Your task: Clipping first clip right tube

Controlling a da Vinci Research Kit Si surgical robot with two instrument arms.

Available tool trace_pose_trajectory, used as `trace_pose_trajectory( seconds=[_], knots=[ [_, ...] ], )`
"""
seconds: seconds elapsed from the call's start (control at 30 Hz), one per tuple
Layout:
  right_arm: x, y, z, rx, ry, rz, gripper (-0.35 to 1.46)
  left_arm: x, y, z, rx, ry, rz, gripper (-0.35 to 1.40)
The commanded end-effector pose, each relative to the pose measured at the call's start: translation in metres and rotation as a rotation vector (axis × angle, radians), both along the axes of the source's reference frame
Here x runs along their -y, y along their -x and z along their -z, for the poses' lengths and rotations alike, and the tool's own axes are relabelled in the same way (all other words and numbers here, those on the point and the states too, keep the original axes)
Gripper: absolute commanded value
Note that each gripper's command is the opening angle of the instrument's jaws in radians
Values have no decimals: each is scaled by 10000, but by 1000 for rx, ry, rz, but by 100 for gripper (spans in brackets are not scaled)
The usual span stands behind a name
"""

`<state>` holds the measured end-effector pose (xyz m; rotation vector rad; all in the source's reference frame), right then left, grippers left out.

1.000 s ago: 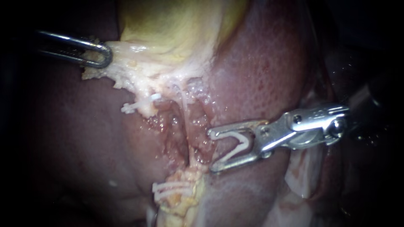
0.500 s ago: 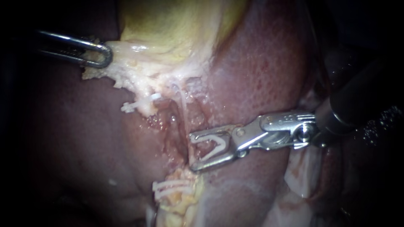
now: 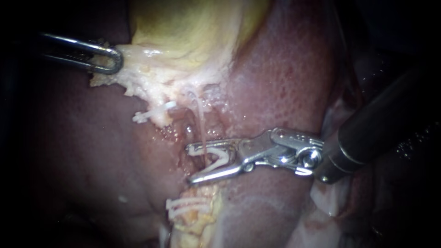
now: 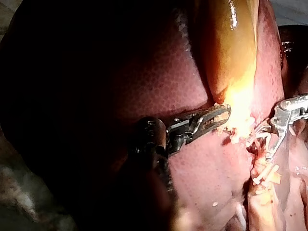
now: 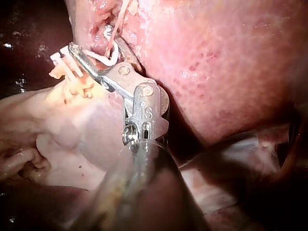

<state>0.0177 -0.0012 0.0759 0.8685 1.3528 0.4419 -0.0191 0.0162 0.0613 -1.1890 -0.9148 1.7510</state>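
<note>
Endoscope view, centre of frame: the right instrument [image 3: 189, 164] is carrying an open white clip [image 3: 220, 158] in its spread jaws, straddling the thin right tube [image 3: 200, 124]. At upper left, the left instrument [image 3: 112, 59] is clenching pale tissue [image 3: 147, 69]. Next, I think, the jaws need squeezing fully.

Left instrument [image 3: 108, 59]: thin shaft in from left, near level; hand small, jaws closed flat on tissue [image 3: 138, 62]. Right instrument [image 3: 190, 164]: dark shaft down from upper right, wrist bent so hand lies near level, pointing left; jaws spread wide, both touching open clip [image 3: 219, 158] seated between them. Right wrist view: hand angled off shaft line. Instruments well apart.
</note>
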Motion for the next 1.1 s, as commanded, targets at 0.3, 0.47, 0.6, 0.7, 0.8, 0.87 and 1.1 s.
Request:
trace_pose_trajectory(
  seconds=[0.3,0.47,0.6,0.7,0.8,0.87,1.1],
  knots=[
    [27,6,32,-38,-21,89,43,0,0,0,0,0,0,-35],
    [30,6,47,-47,-27,103,38,0,0,0,0,0,0,-35],
    [22,7,57,-45,-33,96,22,0,0,0,0,0,0,-35],
    [18,10,62,-47,-37,97,-1,0,0,0,0,0,0,-35],
    [16,12,63,-40,-61,97,-20,0,0,0,0,0,0,-35],
    [17,13,63,-32,-89,98,-35,0,0,0,0,0,0,-35],
    [18,14,62,-18,-134,98,-35,0,0,0,0,0,0,-35]
  ],
)
